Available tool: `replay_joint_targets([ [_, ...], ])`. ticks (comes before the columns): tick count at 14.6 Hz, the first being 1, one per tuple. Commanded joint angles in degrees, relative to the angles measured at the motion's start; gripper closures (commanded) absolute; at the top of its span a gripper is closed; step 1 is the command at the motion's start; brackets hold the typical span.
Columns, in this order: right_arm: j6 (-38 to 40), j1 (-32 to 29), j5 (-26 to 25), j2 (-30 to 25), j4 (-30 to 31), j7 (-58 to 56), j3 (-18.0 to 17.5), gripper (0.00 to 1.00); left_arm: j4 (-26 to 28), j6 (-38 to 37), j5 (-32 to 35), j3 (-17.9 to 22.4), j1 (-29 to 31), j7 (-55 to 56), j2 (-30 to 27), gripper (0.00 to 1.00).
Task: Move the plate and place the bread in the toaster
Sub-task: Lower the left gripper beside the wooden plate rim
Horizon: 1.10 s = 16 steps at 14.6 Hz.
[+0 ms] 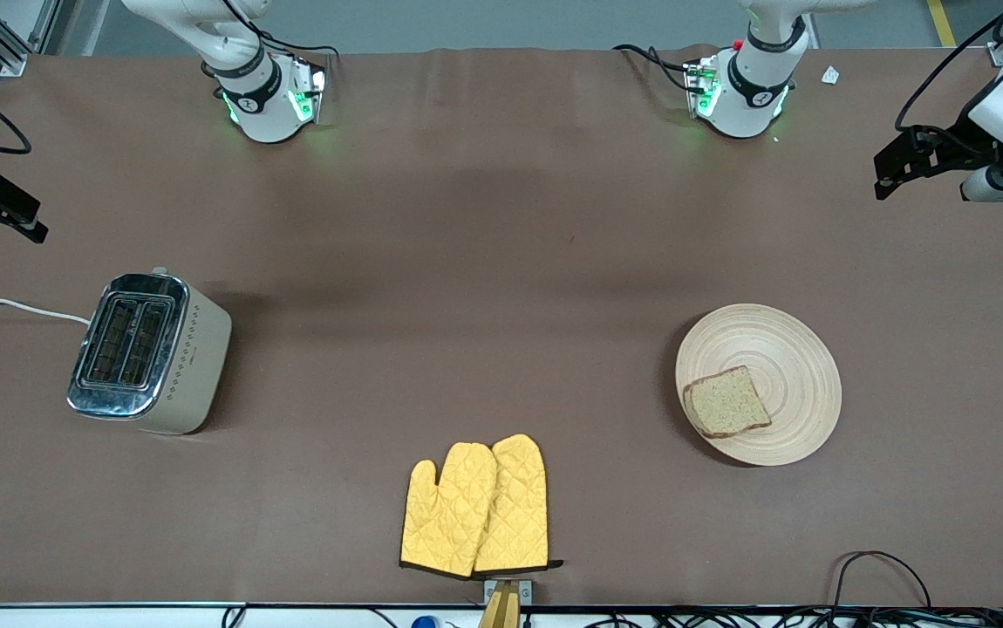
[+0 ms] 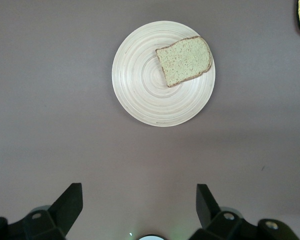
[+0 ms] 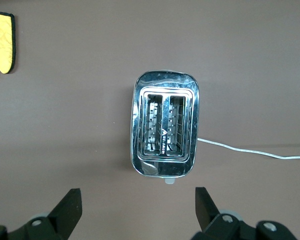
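The round beige wooden plate (image 1: 794,349) lies on the brown table toward the left arm's end, with the bread (image 1: 726,403) lying flat on it. Both show in the left wrist view, the plate (image 2: 140,85) and the bread (image 2: 185,60). The cream toaster (image 1: 148,353) stands toward the right arm's end with both slots empty (image 3: 165,130). My left gripper (image 1: 883,179) is open and empty, held high over bare table at its end (image 2: 139,200). My right gripper (image 1: 30,228) is open and empty, held high over bare table beside the toaster (image 3: 138,202).
A pair of yellow oven mitts (image 1: 477,510) lies near the table's front edge, midway between toaster and plate. The toaster's white cord (image 1: 4,305) runs off the right arm's end of the table. The two arm bases stand along the table's back edge.
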<state>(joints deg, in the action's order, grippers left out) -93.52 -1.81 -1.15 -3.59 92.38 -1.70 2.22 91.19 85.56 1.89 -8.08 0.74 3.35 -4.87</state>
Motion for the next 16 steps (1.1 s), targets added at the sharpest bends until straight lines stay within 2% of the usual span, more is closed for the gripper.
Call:
replay_joint_targets([
  [1, -0.52, -0.56, -0.17, -0.98, 1.05, 0.11, -0.38, 0.0, -1.81, -1.1, 1.09, -0.09, -0.47, -0.27, 1.18, 0.0],
  [7, -0.52, -0.56, -0.17, -0.98, 1.05, 0.11, -0.38, 0.0, -2.24, -0.66, -1.35, 1.75, 1.98, -1.85, 7.67, 0.0],
  [9, -0.44, -0.56, -0.17, -0.98, 1.05, 0.11, -0.38, 0.0, -2.51, -0.13, -6.44, 1.84, 5.57, -2.82, 11.1, 0.0],
  [12, -0.44, -0.56, -0.17, -0.98, 1.05, 0.11, -0.38, 0.0, -1.37, 2.15, -17.95, 1.84, 12.51, -3.17, 16.72, 0.0],
  [16, -0.44, -0.56, -0.17, -0.98, 1.05, 0.11, -0.38, 0.0, -1.28, 6.89, -20.87, 1.84, 17.27, -15.18, 24.8, 0.0],
])
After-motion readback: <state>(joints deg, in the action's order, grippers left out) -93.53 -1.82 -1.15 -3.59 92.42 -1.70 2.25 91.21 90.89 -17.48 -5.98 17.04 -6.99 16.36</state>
